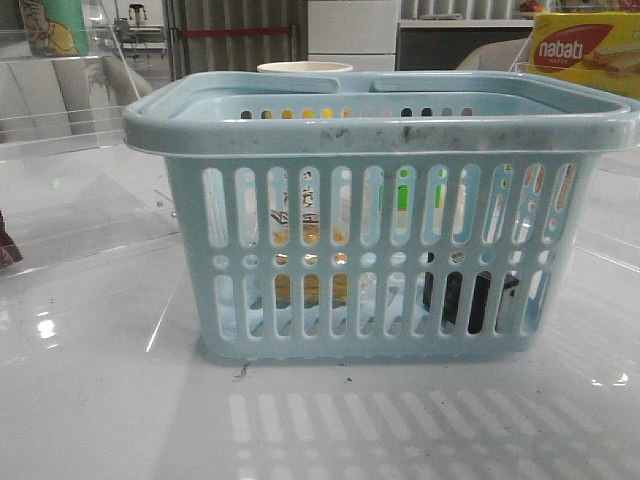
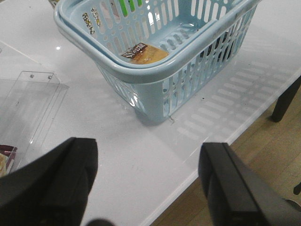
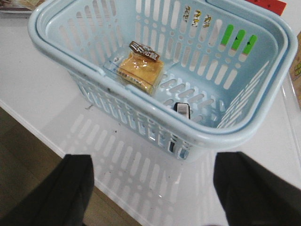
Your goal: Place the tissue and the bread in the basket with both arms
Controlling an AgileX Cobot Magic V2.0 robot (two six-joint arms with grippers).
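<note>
The light blue basket (image 1: 380, 120) stands on the white table and fills the front view; it also shows in the left wrist view (image 2: 155, 96) and the right wrist view (image 3: 244, 134). The bread (image 3: 139, 69), a clear packet of golden-brown bread with a dark label, lies on the basket floor, and shows in the left wrist view (image 2: 146, 53) and through the slots in the front view (image 1: 300, 285). The small black tissue (image 3: 182, 109) lies on the floor beside it, dark behind the slots (image 1: 465, 298). My left gripper (image 2: 148, 188) and right gripper (image 3: 153, 193) are open and empty, outside the basket over the table's front edge.
A yellow-and-red nabati box (image 1: 585, 52) stands behind the basket at the right. A clear plastic tray (image 2: 28, 108) lies on the table left of the basket. A white cup (image 1: 305, 68) shows behind the rim. The table edge (image 2: 207, 165) and the wooden floor are close below my grippers.
</note>
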